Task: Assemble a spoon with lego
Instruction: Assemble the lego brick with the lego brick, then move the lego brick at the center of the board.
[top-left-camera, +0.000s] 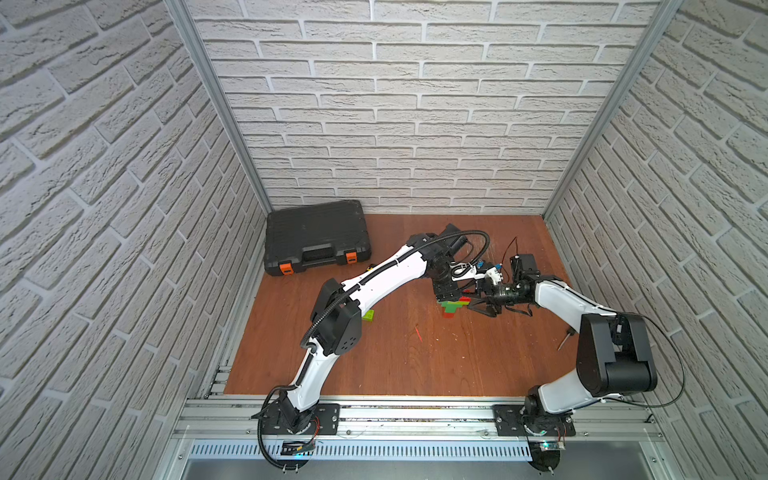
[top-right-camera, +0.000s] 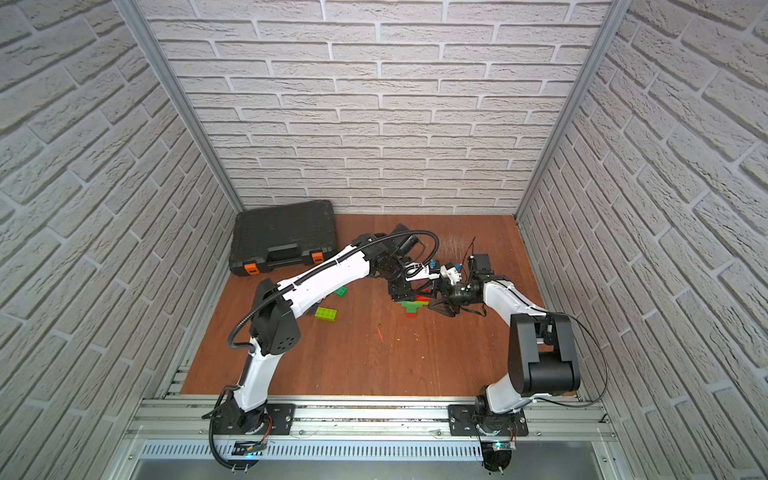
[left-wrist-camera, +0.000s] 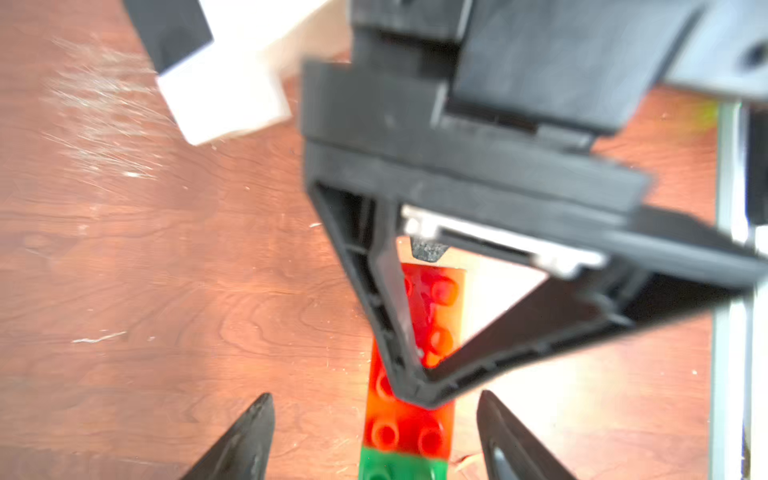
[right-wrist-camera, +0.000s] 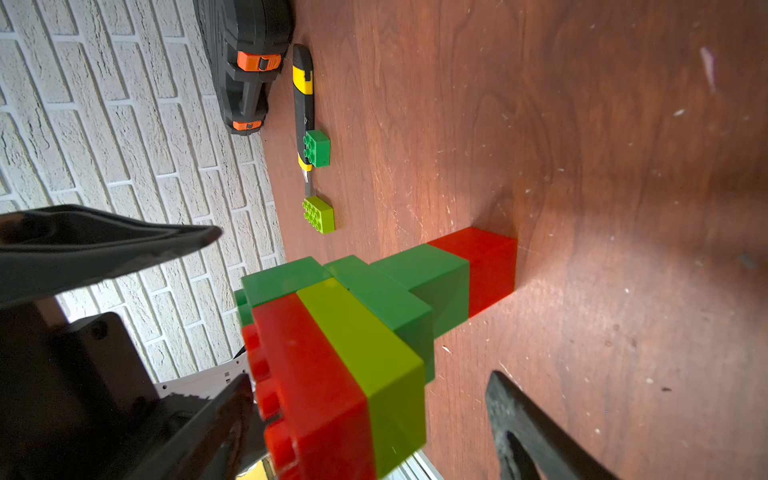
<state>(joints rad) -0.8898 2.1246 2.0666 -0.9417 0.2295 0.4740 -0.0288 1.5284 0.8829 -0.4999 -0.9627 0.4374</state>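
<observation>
The left arm and right arm bend in and almost meet — left hand and right hand both have fingers spread apart.

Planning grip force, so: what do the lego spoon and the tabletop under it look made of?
The spoon: hard moulded plastic, smooth and slightly glossy, with crisp edges and soft highlights. The tabletop: reddish-brown wood grain, satin, scuffed with pale scratches; solid wood or printed laminate, I cannot tell.
</observation>
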